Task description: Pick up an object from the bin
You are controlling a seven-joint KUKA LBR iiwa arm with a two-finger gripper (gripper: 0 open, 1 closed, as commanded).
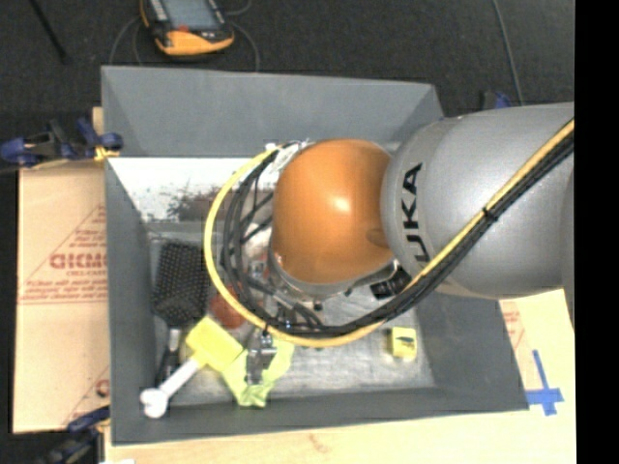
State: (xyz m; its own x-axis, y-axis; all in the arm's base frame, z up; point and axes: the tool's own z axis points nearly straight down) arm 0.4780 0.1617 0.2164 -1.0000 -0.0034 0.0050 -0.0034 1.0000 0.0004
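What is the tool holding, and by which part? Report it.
It cannot be told. The tool is low over a crumpled yellow-green rag near the front of the bin, but no grip on it can be seen.

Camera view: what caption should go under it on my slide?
The gripper hangs over a crumpled yellow-green thing near a black hairbrush in the grey bin.

The grey arm (484,211), its wrist under an orange cover (329,211), reaches from the right side of the bin (242,104) over its middle. Its jaws hang low near the front edge, just above a crumpled yellow-green thing (253,387). Beside that, to the left, lies a yellow block (215,346) on a white handle (166,390). A black hairbrush (179,283) lies along the left wall, and a small yellow piece (401,343) sits near the front right corner.
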